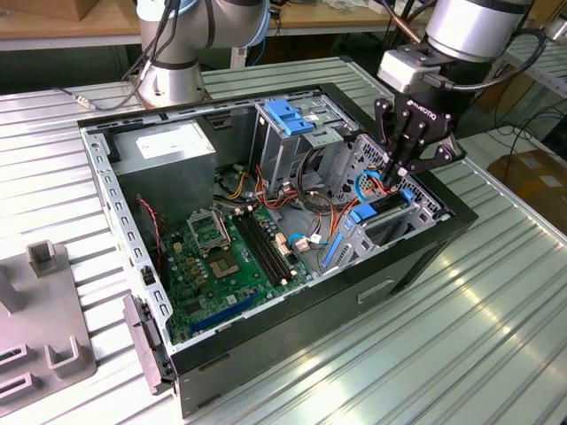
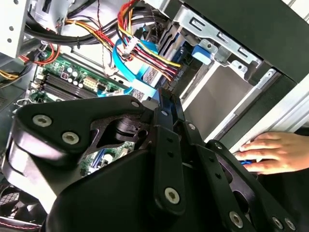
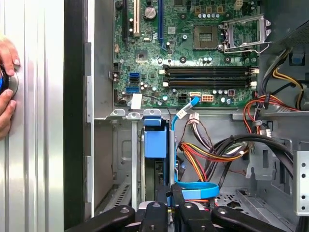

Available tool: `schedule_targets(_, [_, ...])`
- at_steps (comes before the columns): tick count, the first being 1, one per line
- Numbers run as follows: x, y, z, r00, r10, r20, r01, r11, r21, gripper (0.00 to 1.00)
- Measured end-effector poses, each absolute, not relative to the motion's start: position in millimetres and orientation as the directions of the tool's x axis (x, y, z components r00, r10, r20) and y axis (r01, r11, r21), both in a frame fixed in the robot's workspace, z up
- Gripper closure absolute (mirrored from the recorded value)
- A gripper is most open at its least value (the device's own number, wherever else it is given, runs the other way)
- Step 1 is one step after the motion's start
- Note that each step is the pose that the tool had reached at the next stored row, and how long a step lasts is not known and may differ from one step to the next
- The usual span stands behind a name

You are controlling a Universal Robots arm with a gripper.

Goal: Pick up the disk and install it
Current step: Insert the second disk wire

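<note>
The disk (image 1: 383,206) stands on edge in a bay slot at the exterior view's right end of the open computer case (image 1: 292,345), with blue rails at both of its ends. In the first wrist view its blue rail (image 3: 155,140) sits in the slot beside a blue data cable (image 3: 195,189). My gripper (image 1: 392,180) reaches down from above, shut, its tips at the disk's upper edge near one rail. In both wrist views the black fingers (image 3: 161,205) lie close together (image 2: 164,116). I cannot tell whether they pinch any part of the disk.
Inside the case lie a green motherboard (image 1: 226,257), a grey power-supply box (image 1: 168,146), a drive cage with a blue top (image 1: 292,119) and bundles of coloured cables (image 3: 203,154). A person's hand (image 2: 275,152) rests on the table beside the case. A grey fixture (image 1: 44,328) stands at the exterior view's left.
</note>
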State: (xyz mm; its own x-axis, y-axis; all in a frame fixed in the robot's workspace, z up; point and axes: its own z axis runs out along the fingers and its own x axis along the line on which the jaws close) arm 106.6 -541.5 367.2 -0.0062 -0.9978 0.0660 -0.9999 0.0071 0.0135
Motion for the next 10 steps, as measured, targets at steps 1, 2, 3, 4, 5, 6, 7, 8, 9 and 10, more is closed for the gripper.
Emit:
schedule_targets(1, [106.1, -544.7, 366.4, -0.005, -0.998, 0.061, -1.0, 0.006, 0.013, 0.84])
schedule_targets(2, [105.8, -546.8, 365.7, -0.004, -0.998, 0.057, -1.0, 0.005, 0.013, 0.84])
schedule_targets(3, [105.3, -550.3, 364.6, -0.003, -0.999, 0.049, -1.0, 0.004, 0.013, 0.84])
schedule_targets(4, [105.0, -552.3, 364.0, -0.002, -0.999, 0.041, -1.0, 0.003, 0.013, 0.84])
schedule_targets(5, [104.8, -553.7, 363.6, -0.002, -0.999, 0.035, -1.0, 0.002, 0.013, 0.84])
schedule_targets(6, [104.7, -554.9, 363.3, -0.001, -1.0, 0.029, -1.0, 0.002, 0.013, 0.84])
schedule_targets(7, [104.5, -556.0, 362.9, -0.001, -1.0, 0.02, -1.0, 0.001, 0.013, 0.84])
schedule_targets(8, [104.3, -557.0, 362.7, -0.001, -1.0, 0.01, -1.0, 0.001, 0.013, 0.84])
schedule_targets(9, [104.2, -557.8, 362.5, 0.0, -1.0, 0.0, -1.0, 0.0, 0.012, 0.84])
schedule_targets(10, [103.9, -558.7, 362.3, 0.0, -1.0, -0.014, -1.0, 0.0, 0.012, 0.84])
